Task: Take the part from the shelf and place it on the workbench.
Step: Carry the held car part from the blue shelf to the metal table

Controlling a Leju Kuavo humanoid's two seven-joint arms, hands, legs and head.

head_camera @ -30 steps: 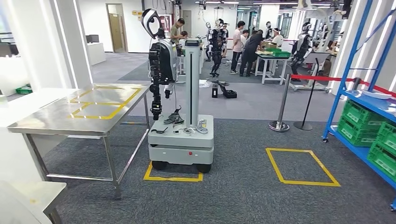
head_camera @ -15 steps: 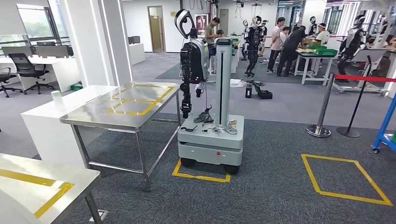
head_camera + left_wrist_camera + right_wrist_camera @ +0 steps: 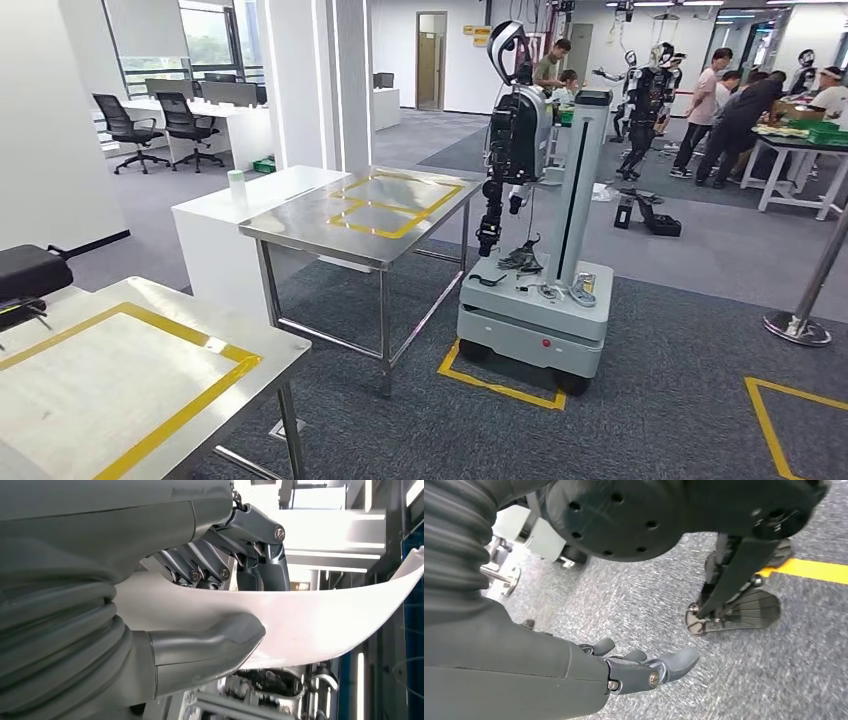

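Observation:
A white curved part (image 3: 320,625) is gripped by my left hand (image 3: 200,645); the thumb lies on one face and the dark fingers (image 3: 260,550) curl over the other. The part's far end sweeps out past the hand. My right hand (image 3: 634,672) hangs over the grey carpet with its fingers loosely apart and nothing in it. In the head view a workbench (image 3: 250,340) with a yellow tape rectangle fills the lower left corner, close to me.
A second steel table (image 3: 300,235) with yellow tape stands ahead, beside a white counter (image 3: 215,230). Another robot on a grey wheeled base (image 3: 535,310) stands right of it. A black object (image 3: 30,275) sits at the left edge. People (image 3: 720,110) work at the back.
The camera has swung left: the blue shelf has slid out on the right, the other robot and steel table have shifted right, and the near workbench has come in at lower left.

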